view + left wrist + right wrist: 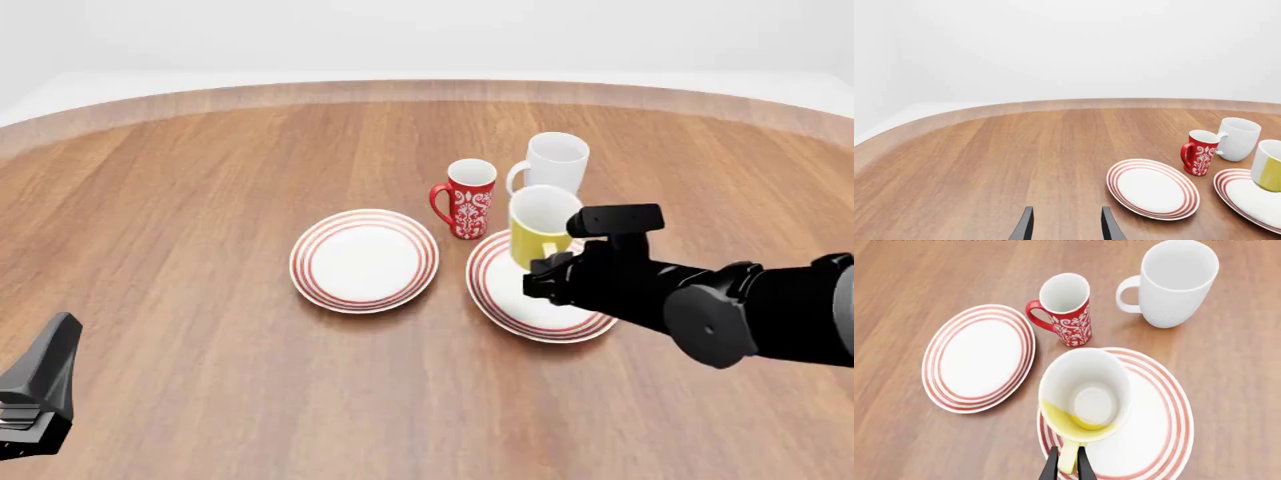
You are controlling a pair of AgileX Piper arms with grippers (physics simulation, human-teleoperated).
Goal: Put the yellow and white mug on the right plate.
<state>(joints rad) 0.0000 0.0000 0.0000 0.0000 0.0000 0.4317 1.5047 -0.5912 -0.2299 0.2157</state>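
Observation:
The yellow and white mug [539,228] is short, white on the upper outside and yellow on the lower outside. My right gripper [1067,467] is shut on its yellow handle [1069,455] and holds it tilted over the right plate [514,302], a white plate with red rings. I cannot tell whether the mug touches the plate. The mug [1270,166] and plate [1247,200] also show at the edge of the left wrist view. In the front view my right gripper [545,278] is at the mug's lower right. My left gripper [1066,227] is open and empty, low at the near left [58,340].
A second ringed plate [363,258] lies left of the right plate. A red patterned mug [469,198] and a taller white mug [553,163] stand just beyond the two plates. The table's far edge [400,88] curves across the back.

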